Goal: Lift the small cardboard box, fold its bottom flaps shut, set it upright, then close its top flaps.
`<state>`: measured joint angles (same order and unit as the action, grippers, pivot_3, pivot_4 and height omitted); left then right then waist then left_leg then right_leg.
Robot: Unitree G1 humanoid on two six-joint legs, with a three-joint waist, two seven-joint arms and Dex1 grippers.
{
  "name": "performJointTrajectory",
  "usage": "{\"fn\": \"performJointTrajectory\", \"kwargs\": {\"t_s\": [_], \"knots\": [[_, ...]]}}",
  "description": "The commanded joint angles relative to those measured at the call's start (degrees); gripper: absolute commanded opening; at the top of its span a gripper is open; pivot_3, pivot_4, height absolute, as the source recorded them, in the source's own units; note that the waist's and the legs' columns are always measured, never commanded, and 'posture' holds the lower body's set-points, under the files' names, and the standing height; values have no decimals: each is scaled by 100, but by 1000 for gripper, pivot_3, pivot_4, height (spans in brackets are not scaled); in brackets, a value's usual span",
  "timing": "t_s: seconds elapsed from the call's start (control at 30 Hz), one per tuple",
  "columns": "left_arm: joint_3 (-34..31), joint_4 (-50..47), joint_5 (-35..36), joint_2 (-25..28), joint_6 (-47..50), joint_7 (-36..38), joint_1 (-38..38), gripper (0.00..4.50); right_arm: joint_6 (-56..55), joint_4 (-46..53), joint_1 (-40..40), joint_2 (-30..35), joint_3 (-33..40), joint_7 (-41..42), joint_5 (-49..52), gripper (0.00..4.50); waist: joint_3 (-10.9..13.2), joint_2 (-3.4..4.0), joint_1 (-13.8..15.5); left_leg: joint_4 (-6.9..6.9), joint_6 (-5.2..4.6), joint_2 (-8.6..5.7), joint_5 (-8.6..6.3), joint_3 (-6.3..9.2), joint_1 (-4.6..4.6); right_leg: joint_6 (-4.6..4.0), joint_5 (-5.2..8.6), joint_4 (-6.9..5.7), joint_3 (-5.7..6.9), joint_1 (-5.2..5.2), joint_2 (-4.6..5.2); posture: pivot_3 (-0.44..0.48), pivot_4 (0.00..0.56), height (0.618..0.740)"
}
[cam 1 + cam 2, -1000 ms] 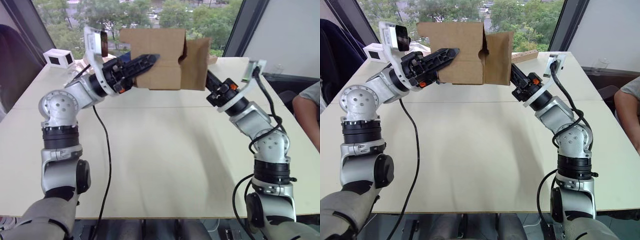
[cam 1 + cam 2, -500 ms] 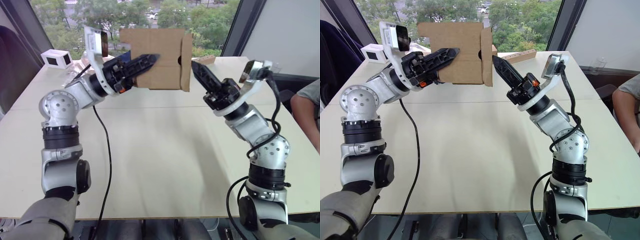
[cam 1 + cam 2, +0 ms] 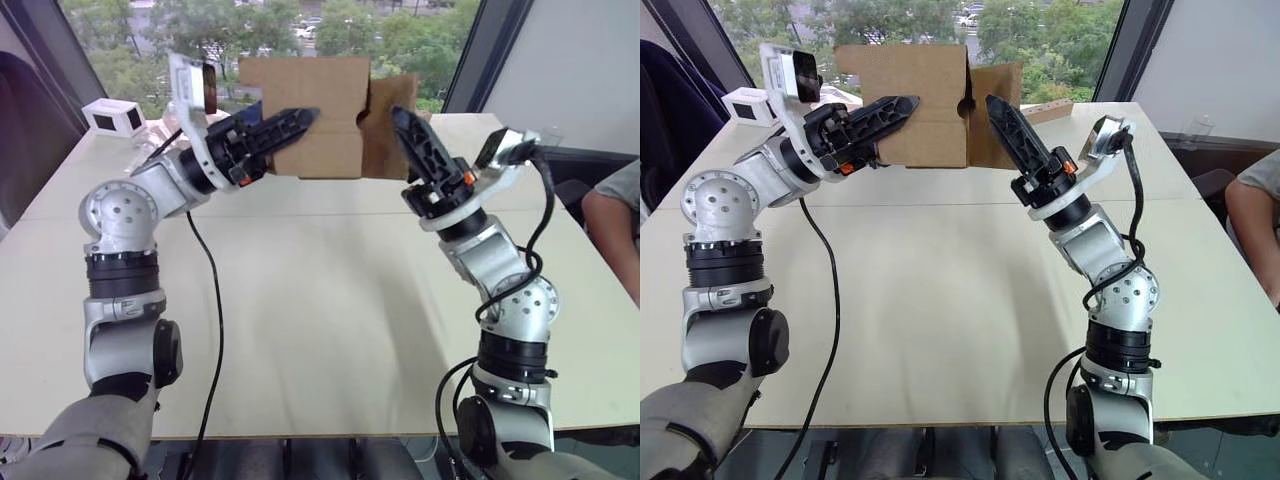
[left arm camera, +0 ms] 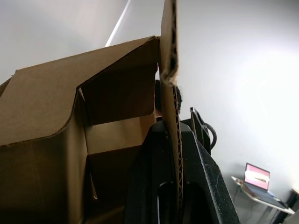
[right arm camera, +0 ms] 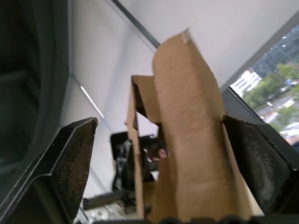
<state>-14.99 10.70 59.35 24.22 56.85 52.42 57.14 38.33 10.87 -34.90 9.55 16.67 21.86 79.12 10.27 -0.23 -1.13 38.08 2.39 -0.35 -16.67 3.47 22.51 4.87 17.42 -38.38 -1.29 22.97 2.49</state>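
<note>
Small cardboard box [image 3: 310, 115] is held in the air above the far half of the table [image 3: 320, 320], in front of the window. One flap [image 3: 385, 125] on its right end stands swung outward, not folded in.

Left gripper [image 3: 285, 128] — fingers clamped on the box's near wall; the left wrist view shows the cardboard edge pinched between the two black fingers [image 4: 154, 186], with the open interior of the box beside them.

Right gripper [image 3: 415, 140] is raised at the box's right end, fingers apart — the right wrist view shows the open flap standing between the two spread fingers [image 5: 70, 163].

White box with black panels [image 3: 115, 117] sits at the table's far left corner. A person's arm [image 3: 610, 230] shows at the right edge.
</note>
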Motion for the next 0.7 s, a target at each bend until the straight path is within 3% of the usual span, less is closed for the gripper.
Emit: {"fn": "performJointTrajectory", "kwargs": {"t_s": [0.03,0.2,0.3,0.47,0.7], "knots": [[-165,-88,115,13,-112,13,151,0,-88,174,27,-111,107,28,325,4448,0,0,0,0,0,0,0,0,0,0,0,0,0,0,0,0,150,740],[-161,-88,110,10,-121,8,153,0,-70,221,84,-208,26,-15,394,4448,0,0,-4,-1,-2,0,-1,-1,0,0,0,0,0,1,0,0,150,740],[-165,-97,118,6,-117,-2,151,0,-86,191,85,-236,5,-56,356,3683,0,0,-3,-1,-2,0,-1,-1,0,0,0,-1,0,1,0,0,150,740],[-173,-123,129,1,-112,-24,131,0,-92,162,83,-241,-9,-59,360,1715,0,0,-1,-1,-1,0,-1,-1,0,0,0,0,0,1,0,0,150,740],[-191,-135,141,-1,-112,-59,116,0,-123,170,74,-290,-99,-73,231,1715,0,0,-3,-1,-1,0,-1,-1,0,0,0,-1,0,2,0,0,150,740]]}}
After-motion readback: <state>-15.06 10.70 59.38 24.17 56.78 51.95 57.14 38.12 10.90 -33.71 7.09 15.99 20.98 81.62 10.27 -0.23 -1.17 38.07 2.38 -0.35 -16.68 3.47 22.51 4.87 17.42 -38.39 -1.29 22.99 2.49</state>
